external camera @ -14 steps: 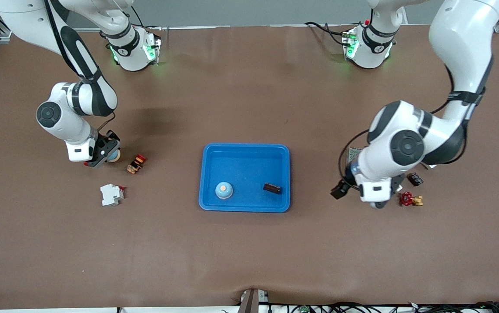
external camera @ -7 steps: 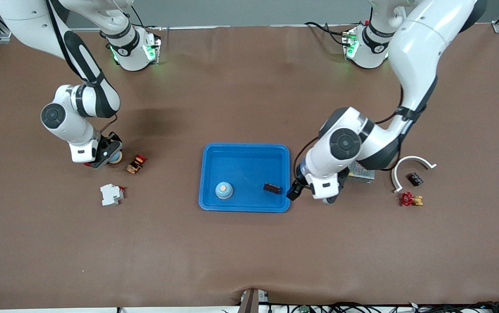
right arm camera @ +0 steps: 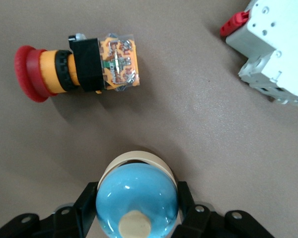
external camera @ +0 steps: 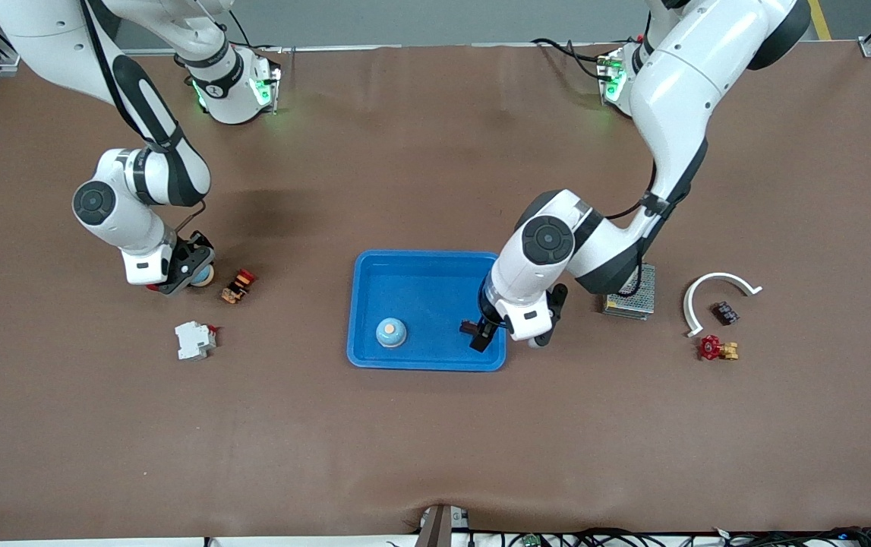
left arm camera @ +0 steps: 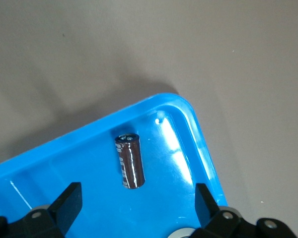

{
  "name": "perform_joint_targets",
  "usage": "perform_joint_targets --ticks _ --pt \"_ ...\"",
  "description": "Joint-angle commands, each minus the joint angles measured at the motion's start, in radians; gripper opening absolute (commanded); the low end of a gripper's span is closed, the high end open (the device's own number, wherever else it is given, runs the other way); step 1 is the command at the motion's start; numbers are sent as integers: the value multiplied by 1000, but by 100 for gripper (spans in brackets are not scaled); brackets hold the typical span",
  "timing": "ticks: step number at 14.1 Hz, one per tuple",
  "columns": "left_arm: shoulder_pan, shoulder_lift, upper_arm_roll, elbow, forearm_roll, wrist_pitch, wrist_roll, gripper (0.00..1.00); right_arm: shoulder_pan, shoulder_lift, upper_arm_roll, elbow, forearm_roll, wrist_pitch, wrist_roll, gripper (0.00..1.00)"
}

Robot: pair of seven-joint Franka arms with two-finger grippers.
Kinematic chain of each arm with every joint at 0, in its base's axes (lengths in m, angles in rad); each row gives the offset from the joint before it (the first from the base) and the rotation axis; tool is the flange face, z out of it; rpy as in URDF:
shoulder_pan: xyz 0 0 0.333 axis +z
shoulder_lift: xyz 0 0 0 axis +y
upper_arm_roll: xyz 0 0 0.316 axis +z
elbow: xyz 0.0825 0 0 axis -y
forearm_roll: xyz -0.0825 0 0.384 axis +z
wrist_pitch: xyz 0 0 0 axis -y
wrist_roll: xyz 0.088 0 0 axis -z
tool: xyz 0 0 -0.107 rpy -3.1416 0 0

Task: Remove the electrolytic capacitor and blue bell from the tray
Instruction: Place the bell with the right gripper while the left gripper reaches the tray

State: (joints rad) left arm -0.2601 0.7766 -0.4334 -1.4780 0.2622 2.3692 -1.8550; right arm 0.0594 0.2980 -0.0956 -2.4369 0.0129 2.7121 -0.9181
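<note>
A dark brown capacitor (left arm camera: 129,161) lies in the blue tray (external camera: 427,262), near the corner toward the left arm's end and close to the front camera. My left gripper (external camera: 483,334) (left arm camera: 135,203) hangs open over it, its fingers (left arm camera: 67,203) empty and wide apart. Its hand partly hides the capacitor (external camera: 470,327) in the front view. A light blue bell (external camera: 390,332) stands in the tray. A second blue bell (right arm camera: 136,198) (external camera: 200,273) sits between the fingers of my right gripper (right arm camera: 136,201) (external camera: 190,272). That gripper is shut on the bell, low by the table.
A red push button (external camera: 238,286) (right arm camera: 74,67) and a white breaker (external camera: 194,339) (right arm camera: 273,59) lie beside the right gripper. Toward the left arm's end lie a metal box (external camera: 636,296), a white curved piece (external camera: 695,327), a small black part (external camera: 724,312) and a red valve (external camera: 712,348).
The left arm has swung from its end of the table over to the tray and now hangs above the capacitor. The right gripper with its bell has barely shifted.
</note>
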Motion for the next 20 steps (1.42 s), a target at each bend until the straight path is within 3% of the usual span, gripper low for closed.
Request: perform_joint_targets --ticks 1,2,6,8,14,17,20 --pt "-63 46 54 39 -1 54 -53 100 -12 1 8 -10 -16 17 -8 93" --pt "-89 53 77 41 -4 56 -58 97 -13 1 8 -8 -16 17 -8 100" --pt "-114 79 101 41 -3 58 -59 80 -18 -5 8 1 -16 12 -22 100" --pt "-116 85 102 41 0 58 -59 80 -24 -25 8 45 -14 -30 -28 100" --pt "-145 102 127 45 -1 59 -56 70 -23 -53 8 361 1 -484 23 100" --pt "-142 102 131 45 -3 59 -47 68 16 -53 13 528 1 -682 196 100" --pt "-142 116 133 62 -1 67 -46 68 75 -51 13 651 -1 -788 370 100"
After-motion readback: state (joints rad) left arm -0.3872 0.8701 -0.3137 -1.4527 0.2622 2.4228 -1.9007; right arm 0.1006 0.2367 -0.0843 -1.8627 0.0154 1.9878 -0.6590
